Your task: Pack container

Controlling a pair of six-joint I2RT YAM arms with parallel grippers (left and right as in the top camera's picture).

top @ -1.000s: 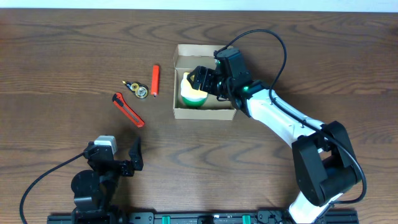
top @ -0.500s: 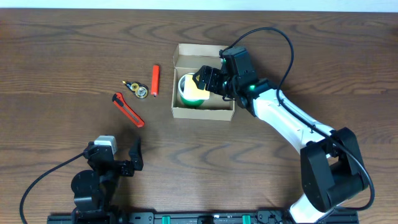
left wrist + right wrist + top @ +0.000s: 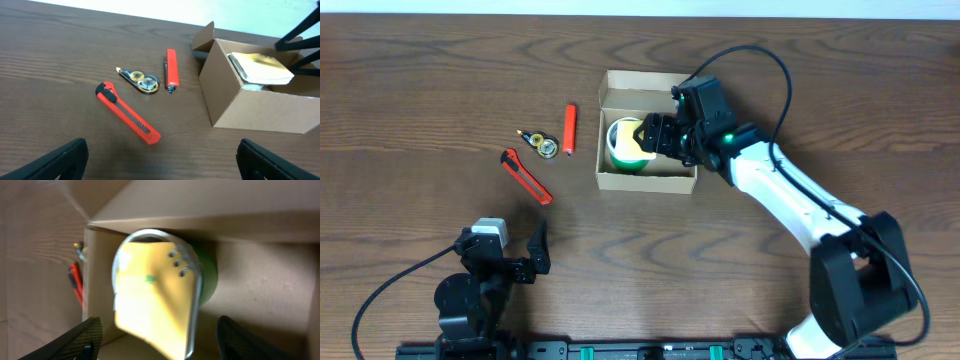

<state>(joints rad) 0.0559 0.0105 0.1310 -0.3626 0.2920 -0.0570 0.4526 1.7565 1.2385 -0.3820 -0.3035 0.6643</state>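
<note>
Right gripper [image 3: 648, 137] has retreated toward the cardboard container's [image 3: 640, 183] right wall, jaws apart; inside, a flat, square yellow notepad [image 3: 155, 310] lies on a green roll [image 3: 207, 272]. The left gripper [image 3: 161, 162], well apart, stands wide open.

Wooden table [image 3: 440, 80], container [image 3: 645, 182], cutter [image 3: 526, 176], pen [image 3: 569, 129], tape dispenser [image 3: 540, 142]

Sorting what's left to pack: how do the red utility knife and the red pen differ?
The utility knife is longer than the pen. Seen from overhead, the knife lies diagonally, the pen nearly vertical. Both are red and lie outside the container.
</note>
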